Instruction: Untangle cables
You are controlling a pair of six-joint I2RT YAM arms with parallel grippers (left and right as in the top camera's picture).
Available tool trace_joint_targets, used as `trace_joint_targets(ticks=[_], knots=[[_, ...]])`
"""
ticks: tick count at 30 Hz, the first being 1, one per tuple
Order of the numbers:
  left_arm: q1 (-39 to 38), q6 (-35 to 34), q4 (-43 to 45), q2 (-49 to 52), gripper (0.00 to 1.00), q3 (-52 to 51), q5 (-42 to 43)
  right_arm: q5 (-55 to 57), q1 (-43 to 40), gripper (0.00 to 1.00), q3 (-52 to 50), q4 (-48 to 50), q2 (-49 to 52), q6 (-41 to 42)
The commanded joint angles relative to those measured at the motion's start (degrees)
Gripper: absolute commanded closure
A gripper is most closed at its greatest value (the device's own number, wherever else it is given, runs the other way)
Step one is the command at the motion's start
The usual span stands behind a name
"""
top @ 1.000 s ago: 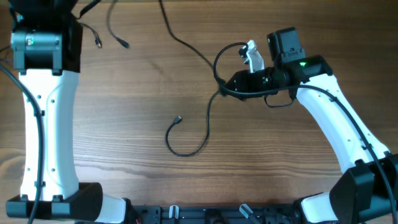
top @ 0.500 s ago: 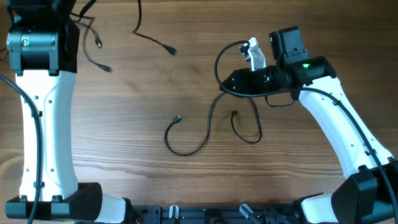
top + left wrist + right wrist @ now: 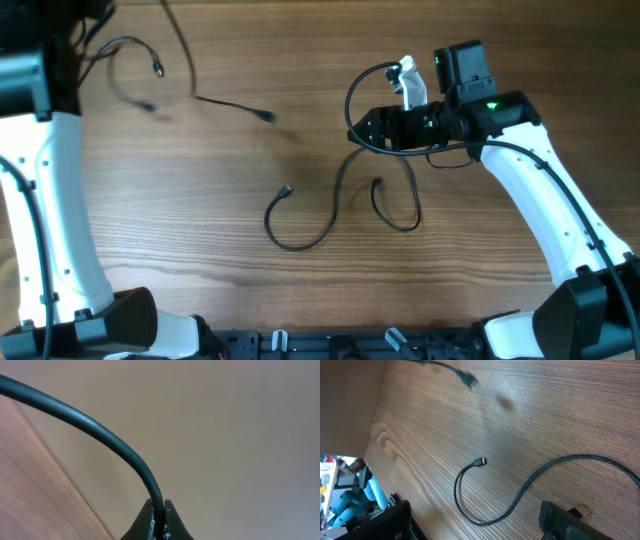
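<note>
Wood-grain bench (image 3: 200, 285): one cable (image 3: 300, 242) loose mid-bench, apparently separated; two other cables hang top left, pinched in fully closed left hand (image 3: 159, 522). Right hand (image 3: 362, 130) wide open, empty. Remaining: lay other two cables apart.

Soft even light, slight motion blur

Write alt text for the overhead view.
A black cable lies in loose curves on a wooden table near the open right gripper. Other cables hang at top left, beside the left arm.
</note>
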Motion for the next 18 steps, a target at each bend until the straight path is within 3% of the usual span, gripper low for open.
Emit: trace_joint_targets(ticks=[1,6,11,16,18], knots=[[4.9,-10.4,-3.1,-0.4,0.96,0.4,-1.2,0.4,0.2,0.17,-0.1,0.9,-1.4,0.3],[7.4,-24.5,-7.3,1.1,0.96,0.4,-1.2,0.4,0.2,0.18,-0.1,1.3,-1.4,1.3],[7.3,-37.8,-5.8,2.0,0.96,0.4,-1.1,0.4,0.2,0.19,-0.1,1.4,-1.4,1.3],[5.9,-38.0,0.9,2.0,0.96,0.4,4.6,0.3,0.2,0.2,-0.1,2.4,-1.4,3.4],[4.1,-31.8,2.2,2.0,0.96,0.4,4.9,0.4,0.2,0.22,-0.1,2.7,-1.4,4.3]])
